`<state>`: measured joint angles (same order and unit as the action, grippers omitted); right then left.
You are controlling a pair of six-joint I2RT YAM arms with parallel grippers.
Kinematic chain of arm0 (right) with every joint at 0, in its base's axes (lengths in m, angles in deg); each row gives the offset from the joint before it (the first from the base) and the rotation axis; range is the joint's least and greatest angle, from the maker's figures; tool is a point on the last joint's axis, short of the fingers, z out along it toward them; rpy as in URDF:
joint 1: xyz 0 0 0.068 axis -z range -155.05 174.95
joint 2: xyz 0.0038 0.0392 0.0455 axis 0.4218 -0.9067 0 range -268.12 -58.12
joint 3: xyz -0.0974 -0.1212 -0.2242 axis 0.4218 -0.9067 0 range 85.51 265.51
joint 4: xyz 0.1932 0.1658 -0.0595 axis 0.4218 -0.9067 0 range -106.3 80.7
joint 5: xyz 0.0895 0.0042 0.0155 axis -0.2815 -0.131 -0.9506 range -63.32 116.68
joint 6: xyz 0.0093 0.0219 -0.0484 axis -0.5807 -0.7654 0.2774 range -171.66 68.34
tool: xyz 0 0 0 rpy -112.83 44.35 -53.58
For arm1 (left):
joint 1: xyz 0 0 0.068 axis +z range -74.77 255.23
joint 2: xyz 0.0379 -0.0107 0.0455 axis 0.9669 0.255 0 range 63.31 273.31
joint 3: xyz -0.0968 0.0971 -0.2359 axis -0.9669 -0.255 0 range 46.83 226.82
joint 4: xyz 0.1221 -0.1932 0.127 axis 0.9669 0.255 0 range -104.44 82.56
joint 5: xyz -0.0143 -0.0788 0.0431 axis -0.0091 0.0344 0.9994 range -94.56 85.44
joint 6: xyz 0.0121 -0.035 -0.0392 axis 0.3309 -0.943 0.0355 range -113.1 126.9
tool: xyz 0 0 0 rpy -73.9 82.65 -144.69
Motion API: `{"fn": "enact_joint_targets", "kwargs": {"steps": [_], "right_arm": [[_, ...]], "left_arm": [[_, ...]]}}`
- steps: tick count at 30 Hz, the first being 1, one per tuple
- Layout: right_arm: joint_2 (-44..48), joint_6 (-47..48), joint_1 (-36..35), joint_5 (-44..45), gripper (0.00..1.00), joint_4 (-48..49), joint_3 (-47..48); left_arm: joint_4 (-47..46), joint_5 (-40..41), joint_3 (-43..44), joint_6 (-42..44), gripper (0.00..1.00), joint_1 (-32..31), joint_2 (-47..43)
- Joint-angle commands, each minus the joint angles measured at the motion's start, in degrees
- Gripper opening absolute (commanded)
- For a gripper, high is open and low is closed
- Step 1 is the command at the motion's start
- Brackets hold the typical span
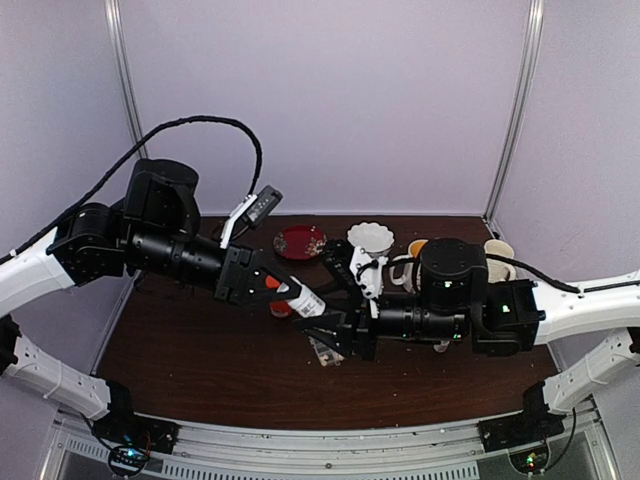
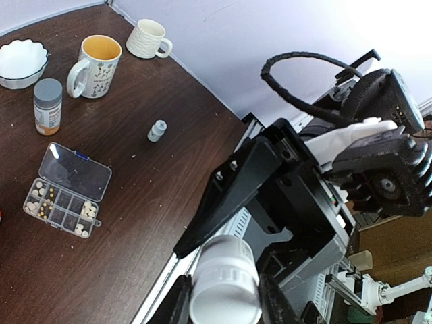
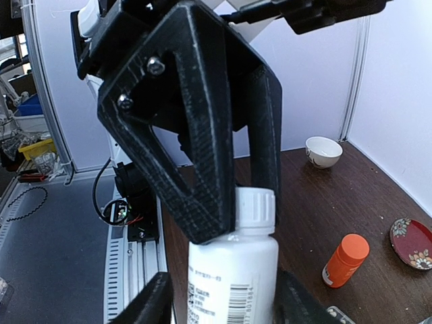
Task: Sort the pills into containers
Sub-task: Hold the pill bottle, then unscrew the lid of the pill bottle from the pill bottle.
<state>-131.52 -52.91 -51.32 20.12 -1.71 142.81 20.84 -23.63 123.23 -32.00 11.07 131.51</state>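
Left wrist view is showing my left hand (image 2: 226, 300) clenching a smooth white cylindrical bottle (image 2: 225, 273). My right hand (image 3: 226, 304) is straddling its labelled body; whether it is gripping, I cannot tell. Pale pills (image 2: 38, 196) are lying in the clear rectangular box (image 2: 77, 172), with bare dark wood surface (image 2: 155, 196) surrounding its edges.

robot lab booth: white partition walls (image 1: 330, 100), framed worktable (image 1: 200, 360).

A white labelled bottle (image 1: 308, 299) is held tilted in the left gripper (image 1: 291, 291) above a dark table (image 1: 180, 350). The right gripper (image 1: 326, 328) is set just beside it. 1 red plate (image 1: 300, 241) and 1 white bowl (image 1: 371, 236) are seen behind.
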Motion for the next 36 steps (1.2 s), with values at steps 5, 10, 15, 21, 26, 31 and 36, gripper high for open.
{"fn": "enact_joint_targets", "kwargs": {"steps": [5,10,15,21,26,31,36], "right_arm": [[0.9,0.5,-0.5,1.0,0.30,-1.0,1.0],[0.4,1.3,-0.7,1.9,0.26,-2.4,2.0],[0.2,8.0,-3.7,13.1,0.23,-5.3,2.8],[0.5,17.5,-6.5,29.3,0.17,-5.5,0.6],[1.1,20.9,-7.1,32.9,0.16,-6.0,0.1],[2.2,16.4,-5.3,23.9,0.17,-9.7,0.7],[2.7,8.5,-1.3,8.7,0.16,-11.5,0.2]], "left_arm": [[-2.9,-0.9,-0.1,0.3,0.15,0.5,-1.4],[-2.8,-0.9,0.0,-0.7,0.15,0.6,-0.9],[-1.8,-0.5,-0.9,-8.3,0.14,3.7,0.3],[-7.2,-1.4,-5.4,-19.9,0.13,7.2,0.0],[-12.8,-1.6,-8.8,-26.4,0.31,7.9,-0.8],[-17.0,0.3,-9.7,-24.1,0.80,8.0,-3.4],[-13.4,4.6,-6.5,-7.9,0.89,8.3,-7.1]]}}
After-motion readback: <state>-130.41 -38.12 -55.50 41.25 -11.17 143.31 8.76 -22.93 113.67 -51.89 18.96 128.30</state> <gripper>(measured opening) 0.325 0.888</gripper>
